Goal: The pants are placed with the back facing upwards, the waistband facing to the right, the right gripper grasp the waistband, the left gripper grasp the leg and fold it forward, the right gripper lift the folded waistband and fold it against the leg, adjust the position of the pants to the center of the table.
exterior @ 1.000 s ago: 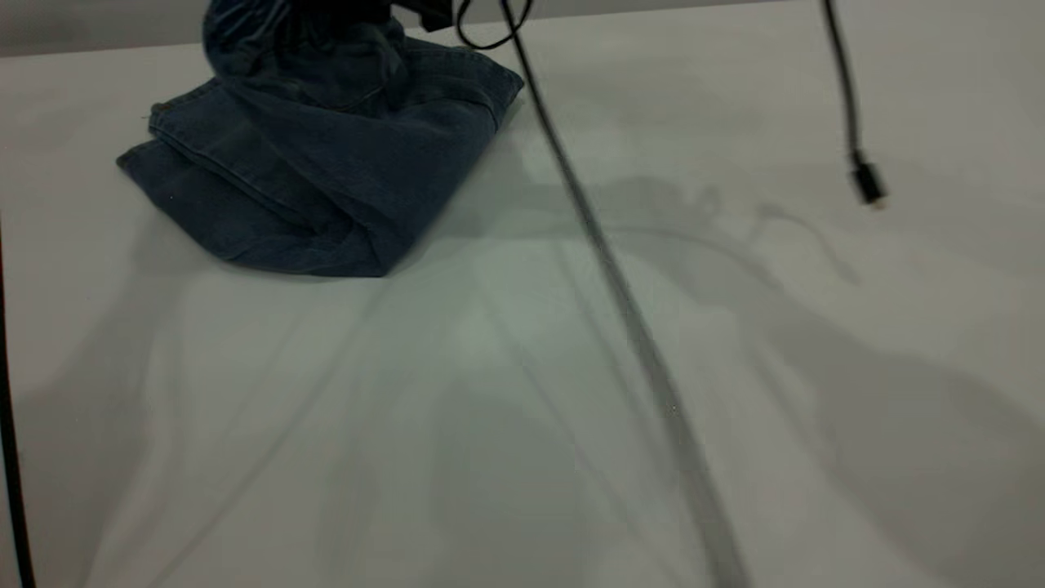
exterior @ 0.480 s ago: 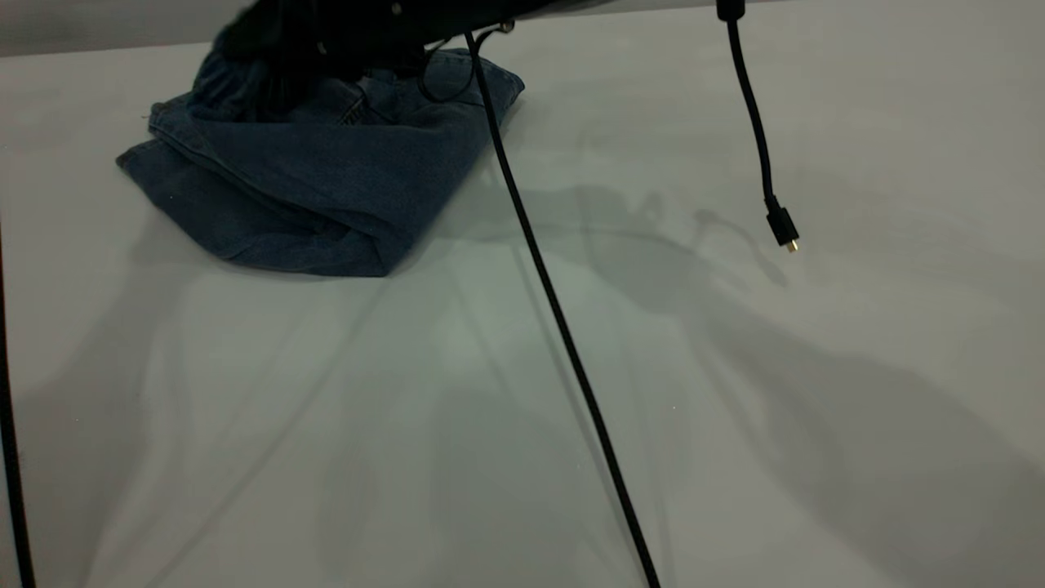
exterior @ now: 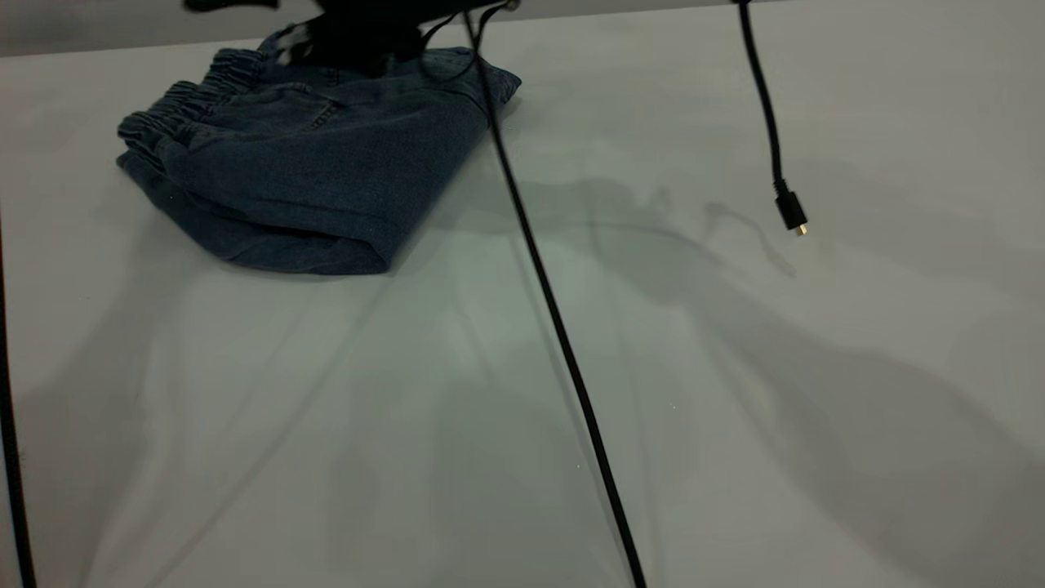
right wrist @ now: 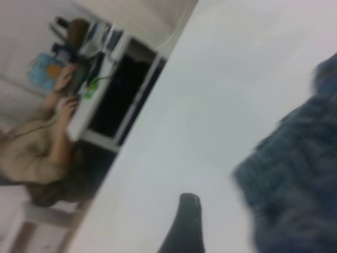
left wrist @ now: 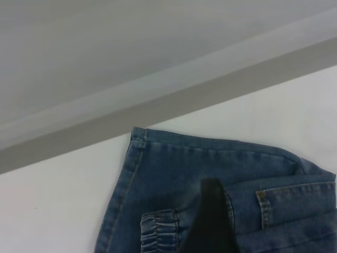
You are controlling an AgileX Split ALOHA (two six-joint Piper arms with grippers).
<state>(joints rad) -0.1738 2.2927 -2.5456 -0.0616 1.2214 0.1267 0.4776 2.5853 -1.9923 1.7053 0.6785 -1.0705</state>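
Observation:
The pants (exterior: pixel 310 171) lie folded in a flat bundle at the table's (exterior: pixel 522 367) far left. The ruched waistband (exterior: pixel 167 114) lies on top at the bundle's left end, over the leg layers. A patch pocket (left wrist: pixel 295 205) and a stitched hem (left wrist: pixel 131 158) show in the left wrist view; the printed leg is hidden. My right gripper (exterior: pixel 367 37) hovers over the bundle's far edge; its one visible finger (right wrist: pixel 185 221) is beside the denim (right wrist: pixel 295 174) and holds nothing. My left gripper (left wrist: pixel 263 229) hangs over the waistband (left wrist: pixel 158 232), one finger (left wrist: pixel 210 216) showing.
A black cable (exterior: pixel 555 310) slants across the table's middle to the near edge. A second cable with a plug (exterior: pixel 792 214) dangles at the right. Another cable (exterior: pixel 8 457) runs along the left edge. A person (right wrist: pixel 47 142) sits beyond the table.
The raised waistband half came down leftward onto the legs, so the bundle now lies flat. The right arm let go and drew back toward the far edge. The dangling cables swung.

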